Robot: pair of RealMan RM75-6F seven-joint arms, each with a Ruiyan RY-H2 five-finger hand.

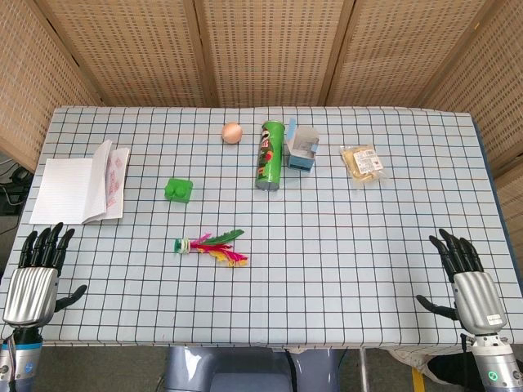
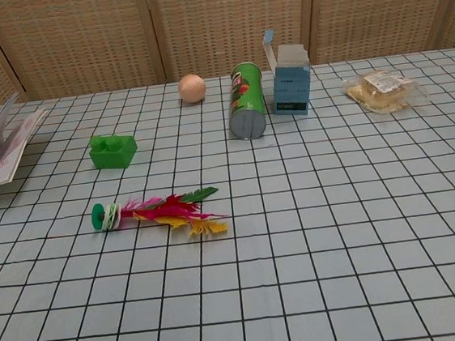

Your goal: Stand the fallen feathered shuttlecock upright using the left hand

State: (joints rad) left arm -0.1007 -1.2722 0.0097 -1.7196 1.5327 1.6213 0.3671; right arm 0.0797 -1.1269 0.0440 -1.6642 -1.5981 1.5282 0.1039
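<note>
I see a surface (image 1: 343, 245) under a grid-checked cloth; the feathered shuttlecock (image 1: 209, 245) lies on its side left of centre, green base pointing toward my left, pink, green and yellow feathers trailing right; my left hand (image 1: 34, 282) hovers above the near left edge, fingers spread, holding nothing, well apart from the shuttlecock; my right hand (image 1: 470, 282) hovers above the near right edge, fingers likewise spread and empty; beyond the shuttlecock sits a green block (image 1: 178, 189); further back, a green chip can (image 1: 270, 155) lies on its side, beside an opened blue carton (image 1: 301, 149); an orange ball (image 1: 232, 131), a wrapped snack (image 1: 360, 161) and an open notebook (image 1: 80, 183) lie around.
</note>
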